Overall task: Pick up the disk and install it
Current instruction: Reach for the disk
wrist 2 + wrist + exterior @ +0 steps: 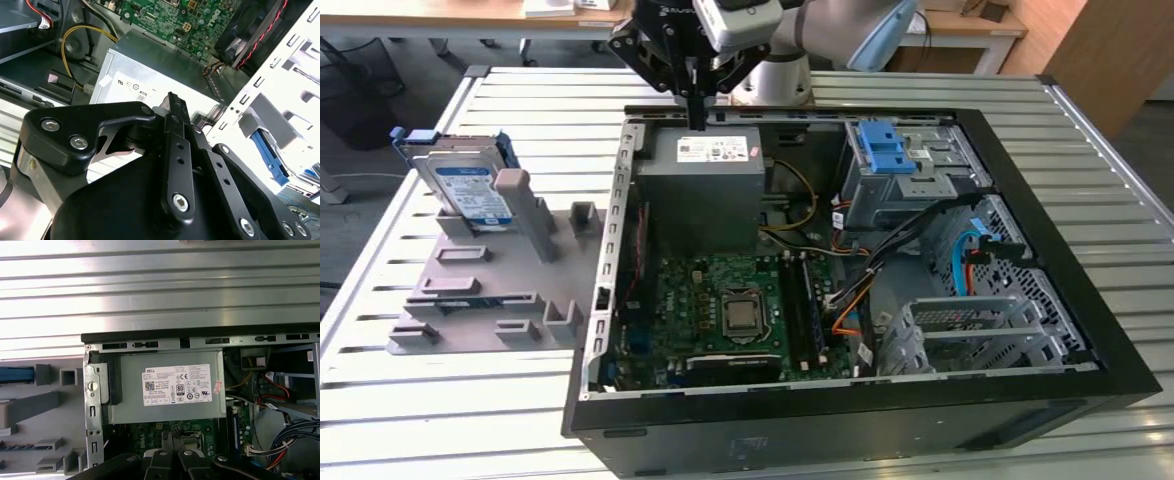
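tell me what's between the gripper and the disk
In the exterior view, the case's side wall and a strip of slatted table separate the gripper from the disk in its grey holder.

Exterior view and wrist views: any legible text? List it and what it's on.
Only a little can be quoted reliably.
The power supply: its white sticker carries rows of print and certification marks, mostly too small to read with confidence, but "DELL" is legible.
The disk: the print on its blue-and-white label is blurred and unreadable.
The motherboard: "DELL", printed in white.
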Available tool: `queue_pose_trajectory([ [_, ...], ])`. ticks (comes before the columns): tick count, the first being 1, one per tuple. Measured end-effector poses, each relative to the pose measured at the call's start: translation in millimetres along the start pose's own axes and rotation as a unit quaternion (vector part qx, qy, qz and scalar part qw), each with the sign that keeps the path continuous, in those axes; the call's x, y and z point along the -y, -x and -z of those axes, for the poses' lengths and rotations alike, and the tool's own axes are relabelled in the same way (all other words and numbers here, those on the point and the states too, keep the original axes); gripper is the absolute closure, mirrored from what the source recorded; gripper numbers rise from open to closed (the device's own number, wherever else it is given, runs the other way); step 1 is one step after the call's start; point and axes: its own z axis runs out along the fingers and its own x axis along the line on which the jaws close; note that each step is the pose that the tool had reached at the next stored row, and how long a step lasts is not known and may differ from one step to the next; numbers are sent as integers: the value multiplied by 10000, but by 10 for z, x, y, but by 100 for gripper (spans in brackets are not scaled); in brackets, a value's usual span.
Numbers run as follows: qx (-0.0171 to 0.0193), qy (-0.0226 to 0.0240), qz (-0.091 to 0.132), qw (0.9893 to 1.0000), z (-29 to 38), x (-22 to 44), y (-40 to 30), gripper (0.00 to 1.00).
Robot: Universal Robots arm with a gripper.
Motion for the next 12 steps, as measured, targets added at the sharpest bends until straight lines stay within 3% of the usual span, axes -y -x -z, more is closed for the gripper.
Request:
queue_pose_trajectory([
  [12,0,0,0,10000,0,3,-40,89],
])
